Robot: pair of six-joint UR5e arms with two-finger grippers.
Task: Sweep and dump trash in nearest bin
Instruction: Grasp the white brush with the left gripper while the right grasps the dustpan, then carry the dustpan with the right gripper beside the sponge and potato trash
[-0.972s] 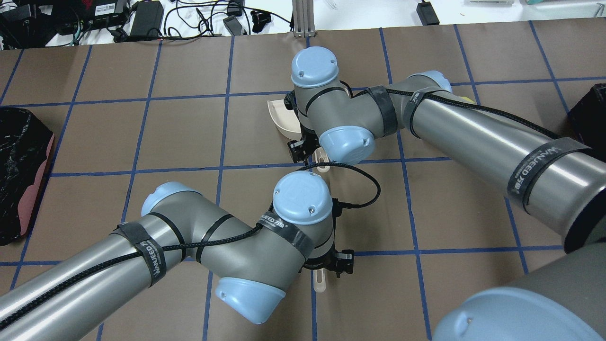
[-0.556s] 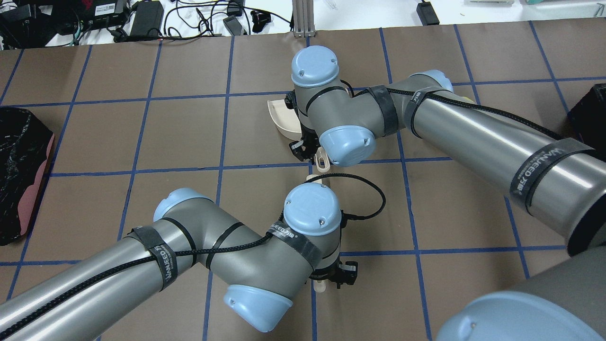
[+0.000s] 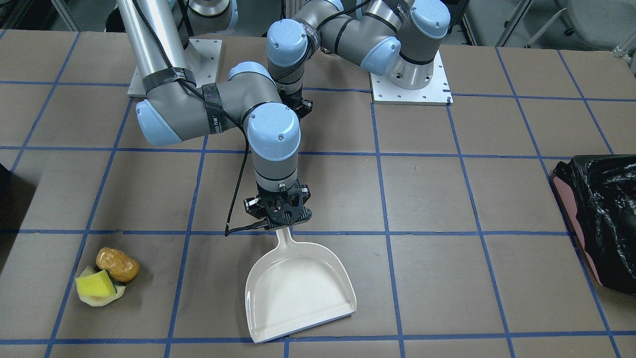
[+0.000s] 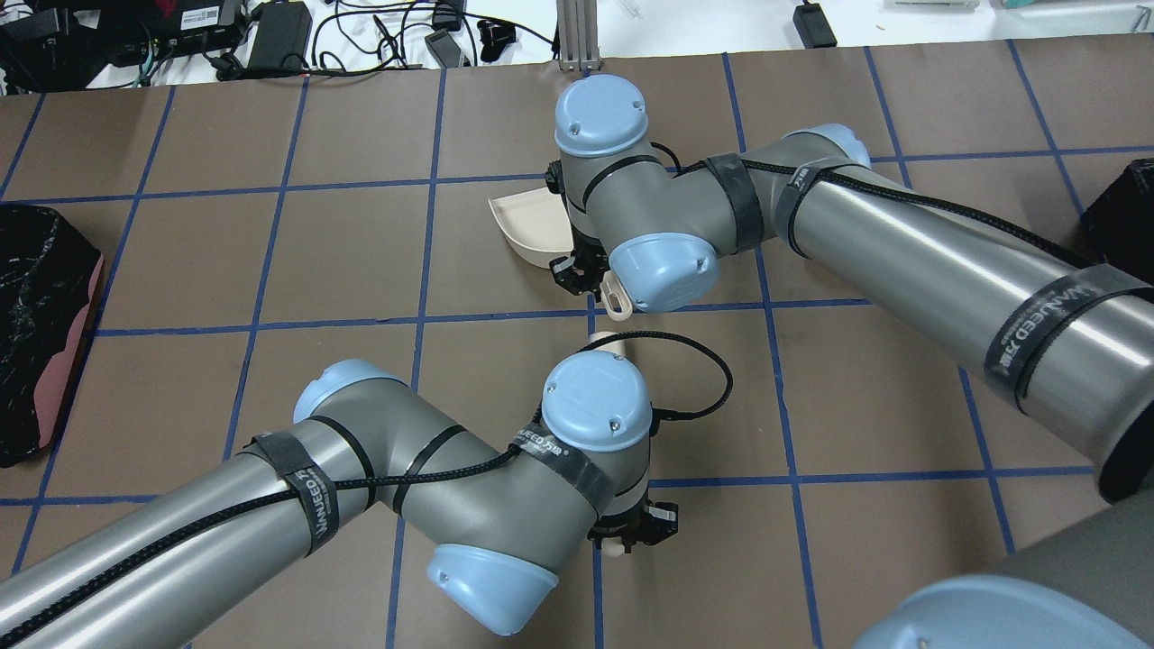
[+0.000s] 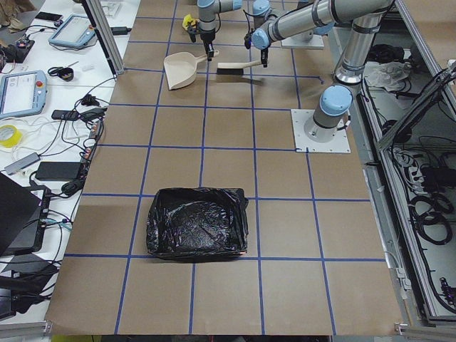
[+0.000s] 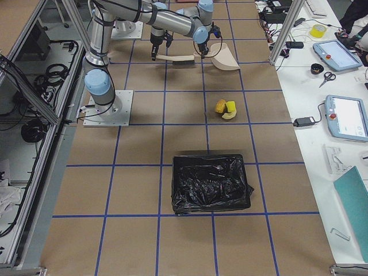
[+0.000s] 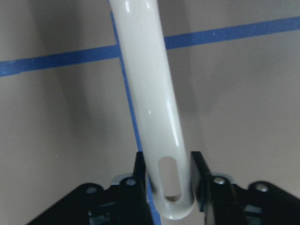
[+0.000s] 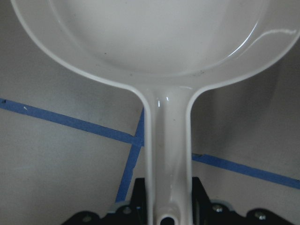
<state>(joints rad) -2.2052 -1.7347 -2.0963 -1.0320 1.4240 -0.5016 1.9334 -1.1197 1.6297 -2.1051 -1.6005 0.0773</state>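
Note:
The trash pile, a golden-brown potato-like lump (image 3: 118, 264), a yellow sponge with green backing (image 3: 95, 285) and a pale scrap (image 3: 102, 300), lies on the table left of the dustpan in the front view. It also shows in the exterior right view (image 6: 226, 108). My right gripper (image 3: 279, 215) is shut on the handle of a cream dustpan (image 3: 298, 288), with its mouth pointing away from the robot; the right wrist view shows the grip (image 8: 166, 206). My left gripper (image 7: 168, 187) is shut on the cream handle of a brush (image 7: 150, 93); its head (image 5: 239, 66) rests on the table.
A black-bagged bin (image 3: 601, 219) stands at the table's end on my left, also in the overhead view (image 4: 36, 324). A second black bin (image 4: 1122, 216) stands at my right end, nearer the trash (image 6: 211, 183). The two arms are close together mid-table.
My left wrist has shifted right and toward the robot with the brush handle. My right gripper has turned the dustpan slightly, so its edge has swung left in the overhead view.

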